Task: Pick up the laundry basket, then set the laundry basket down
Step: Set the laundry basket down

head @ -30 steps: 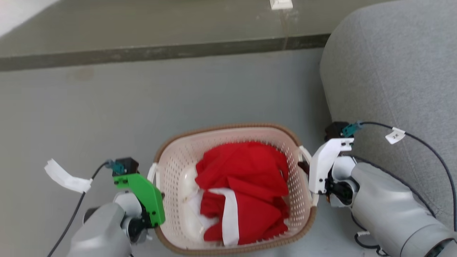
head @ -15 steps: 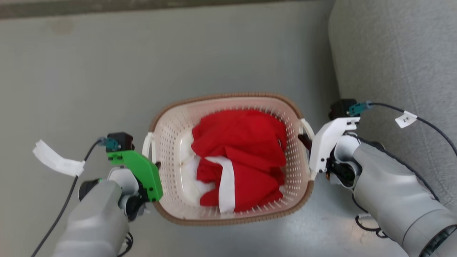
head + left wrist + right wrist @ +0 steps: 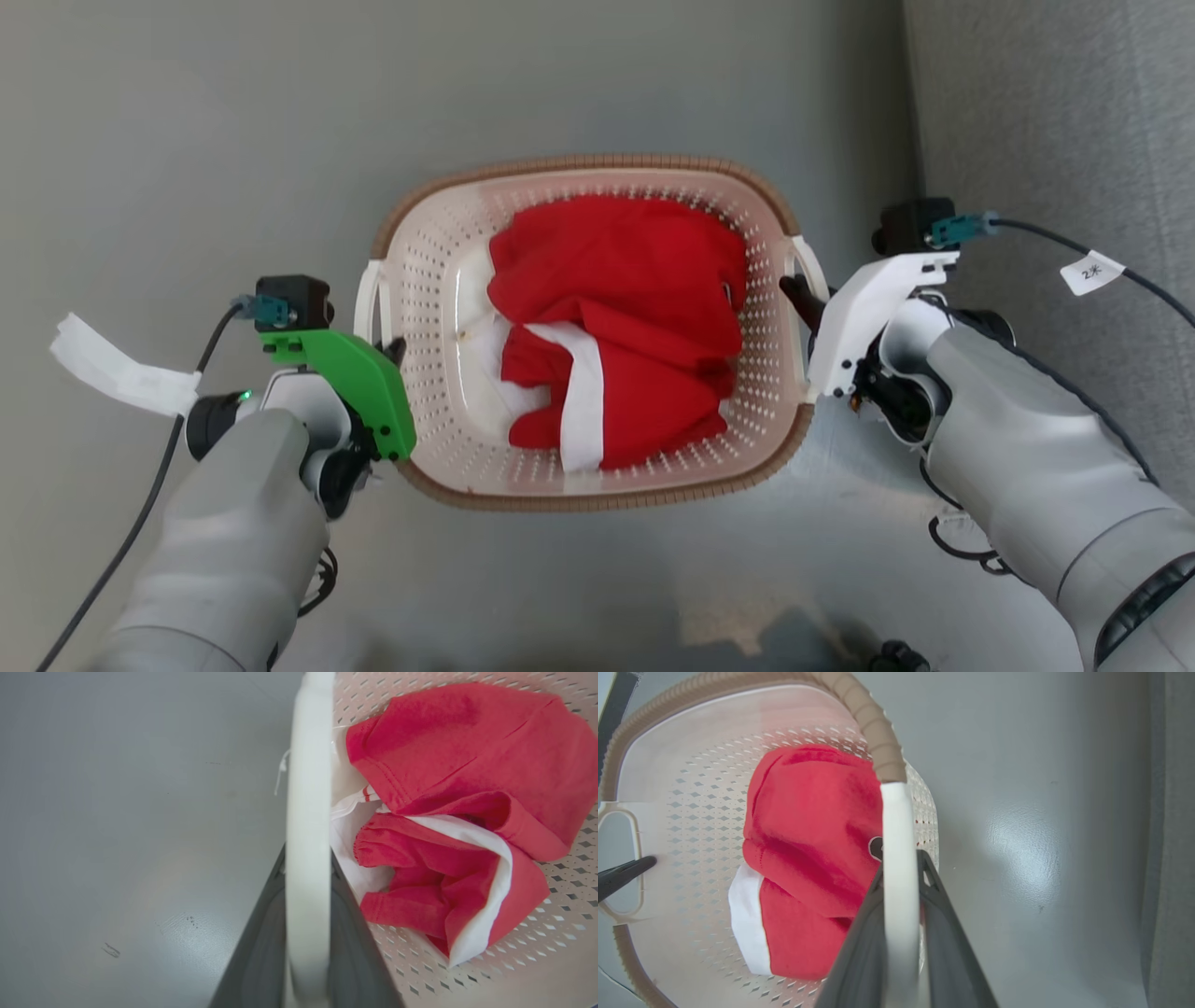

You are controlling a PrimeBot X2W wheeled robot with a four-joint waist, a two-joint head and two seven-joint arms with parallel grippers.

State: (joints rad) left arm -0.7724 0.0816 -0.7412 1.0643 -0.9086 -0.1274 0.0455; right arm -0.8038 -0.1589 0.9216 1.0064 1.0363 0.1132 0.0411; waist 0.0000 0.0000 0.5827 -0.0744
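My left pincer point(image 3: 392, 350) and right pincer point(image 3: 794, 289) each clamp one of the handles point(image 3: 369, 299) of the basket point(image 3: 579, 166), held just beside the sofa point(image 3: 1055, 140). This looks like the carrying step; next I must lower both sides evenly.

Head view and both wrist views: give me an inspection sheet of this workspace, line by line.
Surface: grey floor, glossy, with faint scuffs.
Job's things: laundry basket, upright, holding red and white clothing; cannot tell whether it is off the floor.
Clutter: nothing seen.
Grippers: left gripper shut on the left handle; right gripper shut on the right handle.
Cables: left wrist cable and right wrist cable, each with a white tag, both apart from the basket.
Surroundings: grey upholstered furniture on the robot's right.
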